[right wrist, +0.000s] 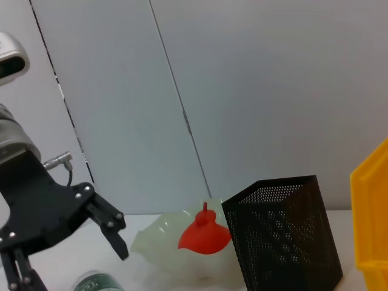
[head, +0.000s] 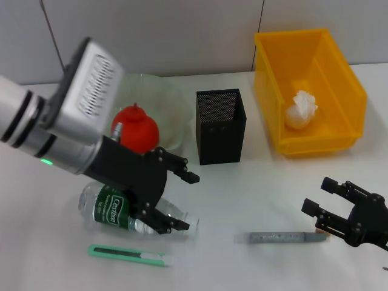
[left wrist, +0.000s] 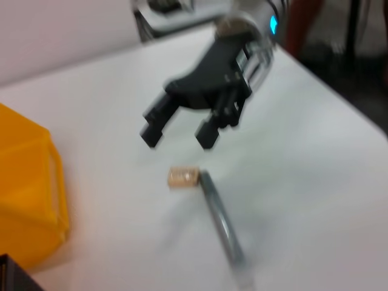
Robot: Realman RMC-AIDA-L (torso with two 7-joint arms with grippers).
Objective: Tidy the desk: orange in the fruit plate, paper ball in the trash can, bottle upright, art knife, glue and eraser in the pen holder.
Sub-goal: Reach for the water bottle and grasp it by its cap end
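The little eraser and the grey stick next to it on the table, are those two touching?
Touching, as far as it shows. In the left wrist view the eraser sits right against the end of the grey glue stick, no table showing between them.

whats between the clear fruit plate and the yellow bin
The black mesh pen holder stands between the clear fruit plate and the yellow plastic bin, as the head view shows.

white tabletop, pale grey panelled wall behind
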